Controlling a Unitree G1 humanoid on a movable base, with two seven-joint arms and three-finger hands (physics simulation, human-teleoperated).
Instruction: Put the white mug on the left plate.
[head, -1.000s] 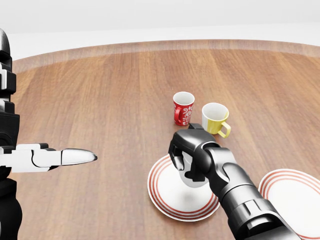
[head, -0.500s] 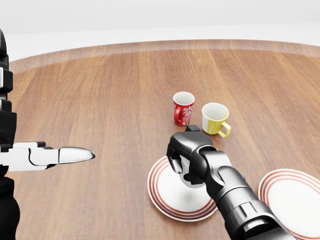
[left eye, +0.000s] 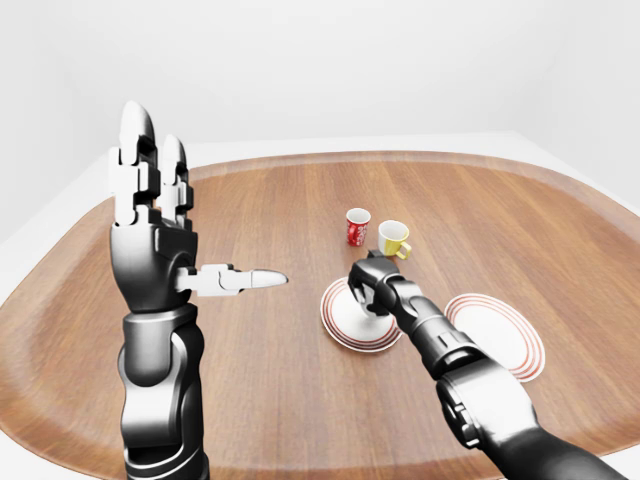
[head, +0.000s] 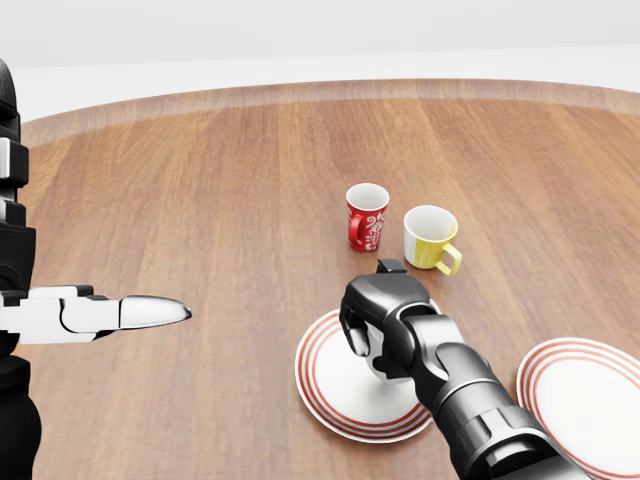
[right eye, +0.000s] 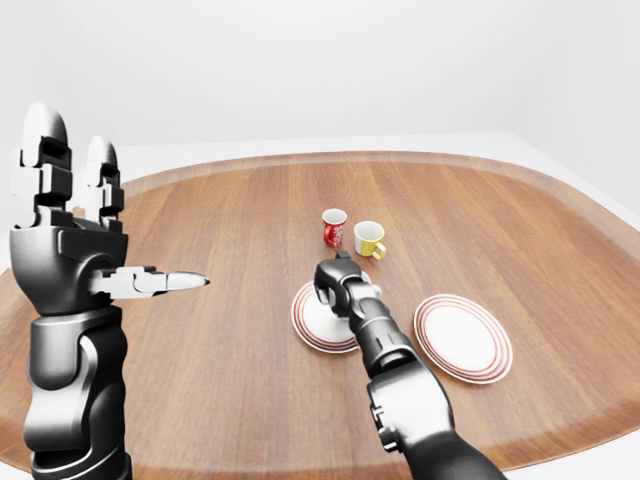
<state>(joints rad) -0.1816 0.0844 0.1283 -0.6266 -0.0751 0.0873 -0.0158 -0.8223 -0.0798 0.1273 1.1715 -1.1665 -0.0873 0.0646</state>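
Left hand (left eye: 150, 215) raised at nine o'clock, fingers held close together, gripping nothing. Right hand (head: 385, 325) wrapped round the white mug (head: 388, 362) over the left plate (head: 330, 385), mug mostly hidden, only its pale base visible. Best lowered level onto the plate's centre, released slowly, kept away from the red mug (head: 366, 216) and yellow mug (head: 431, 238) at twelve o'clock.

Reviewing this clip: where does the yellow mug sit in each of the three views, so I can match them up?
Left-eye view: yellow mug, right of centre, just above the right hand.
Head view: right of centre at mid-height, handle pointing lower right.
Right-eye view: right of centre, above the left plate.
Shared landmark: the red mug stands immediately to its left in every view.
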